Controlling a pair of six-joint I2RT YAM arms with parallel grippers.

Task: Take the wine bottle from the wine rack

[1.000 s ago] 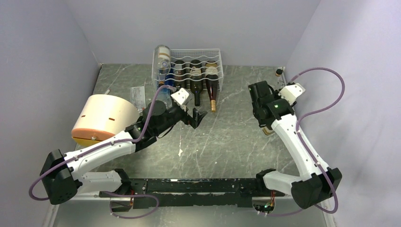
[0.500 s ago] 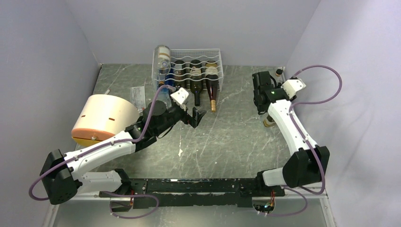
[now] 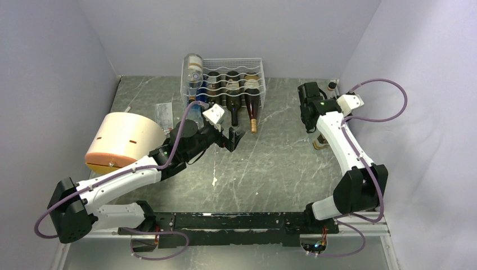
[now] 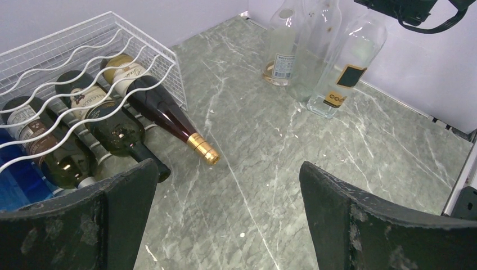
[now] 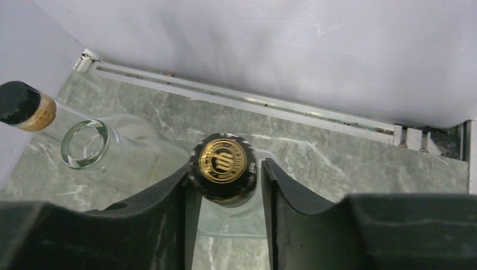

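The white wire wine rack [image 3: 225, 67] stands at the back of the table, and in the left wrist view its wavy shelves [image 4: 67, 50] hold several dark bottles lying down. One wine bottle [image 4: 163, 109] with a gold foil neck [image 3: 252, 115] sticks out of the rack's right end. My left gripper [image 3: 235, 138] hovers open just in front of the rack [image 4: 228, 169], touching nothing. My right gripper [image 3: 310, 115] is at the far right, opening [image 5: 225, 169] round the black and gold cap [image 5: 224, 162] of a clear square bottle [image 3: 319, 143] standing on the table.
A cream drum [image 3: 121, 140] lies at the left. A clear bottle [image 3: 194, 70] rests on the rack's left end. An open-mouthed clear bottle [image 5: 84, 145] and a corked one [image 5: 22, 104] stand beside my right gripper, close to the right wall. A paper slip [image 3: 164, 112] lies left of the rack.
My right arm has stretched toward the back right corner, carrying the clear bottle with it. The left arm has not moved.
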